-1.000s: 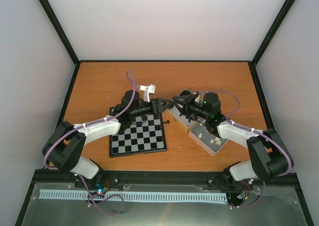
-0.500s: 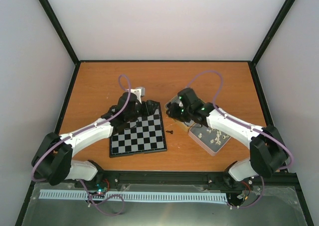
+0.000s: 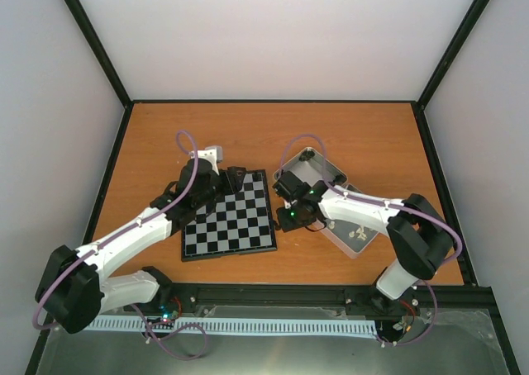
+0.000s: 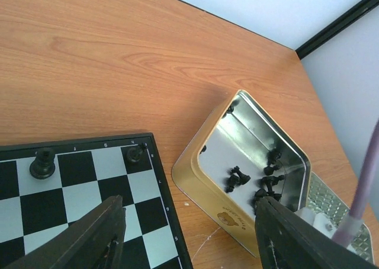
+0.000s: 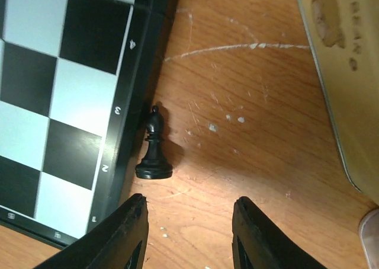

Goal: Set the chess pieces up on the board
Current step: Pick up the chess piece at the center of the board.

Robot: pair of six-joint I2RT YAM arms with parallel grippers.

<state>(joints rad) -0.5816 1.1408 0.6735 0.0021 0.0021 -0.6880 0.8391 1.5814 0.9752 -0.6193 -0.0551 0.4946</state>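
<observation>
A black bishop (image 5: 154,146) lies on its side on the table (image 5: 249,138), just beside the board (image 5: 59,91) at its 3 o'clock edge. The right jaws are parted and empty, just short of the bishop. The left jaws, wide and empty, hover over the board's far corner, where a black piece (image 4: 42,163) and a second black piece (image 4: 135,154) stand. More pieces lie in the tin (image 4: 201,189) at 3 o'clock.

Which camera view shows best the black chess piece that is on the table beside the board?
The right wrist view: the black piece sits sharp beside the board border. Top view: it cannot be made out. Left wrist: not shown.
</observation>
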